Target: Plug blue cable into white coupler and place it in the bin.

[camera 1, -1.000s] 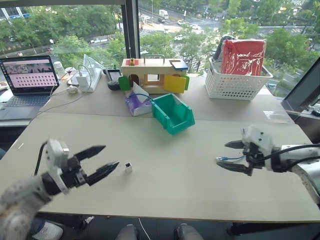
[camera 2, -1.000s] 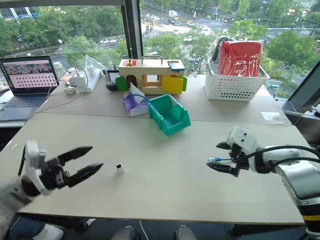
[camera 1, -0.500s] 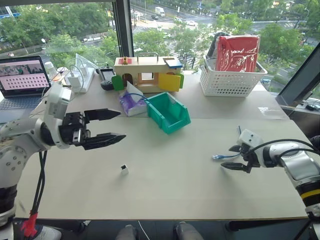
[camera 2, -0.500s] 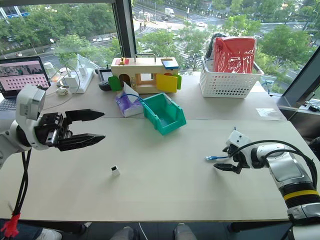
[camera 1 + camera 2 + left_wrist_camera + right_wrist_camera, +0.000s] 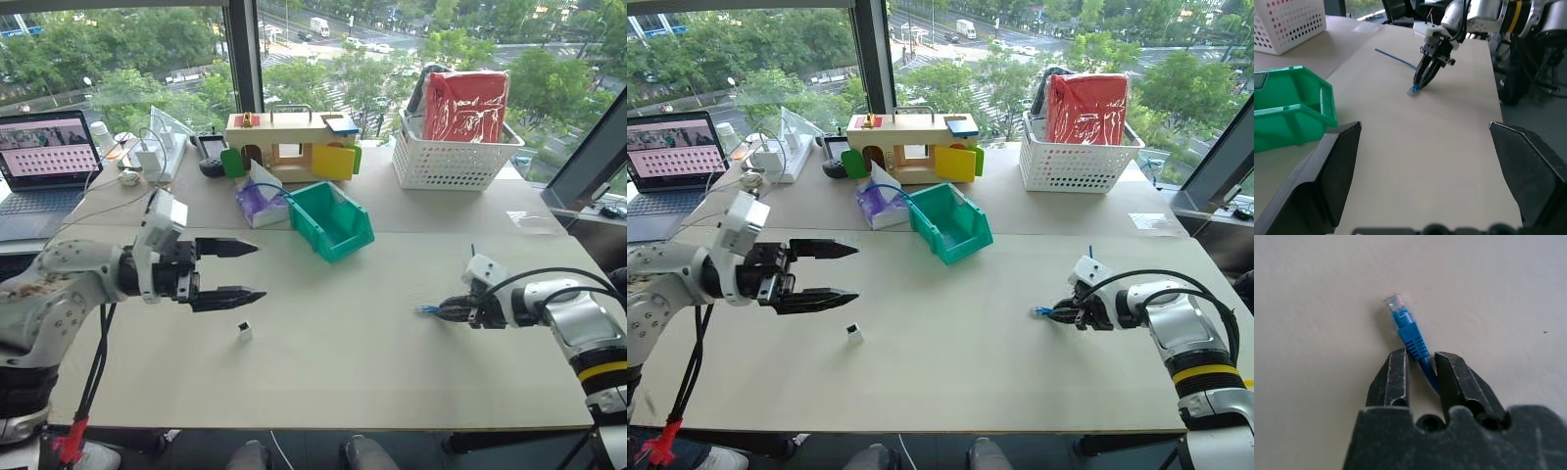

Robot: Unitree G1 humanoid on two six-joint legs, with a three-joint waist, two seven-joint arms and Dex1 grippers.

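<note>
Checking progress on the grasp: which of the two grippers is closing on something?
The right gripper: its fingers are closing on the blue cable just behind the plug, on the table. The left gripper hangs open above the white coupler.

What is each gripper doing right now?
Left gripper: open, holding nothing.
Right gripper: closing on the blue cable, just behind its plug.

Desk (image 5: 343, 333): pale beige, plain. Bin (image 5: 333, 219): teal-green. Cable (image 5: 1418, 350): blue, clear plug tip. Coupler (image 5: 244, 332): white, dark opening. Basket (image 5: 456, 162): white lattice, red bag (image 5: 468, 106) inside. Gripper fingers (image 5: 1396, 377): black.
</note>
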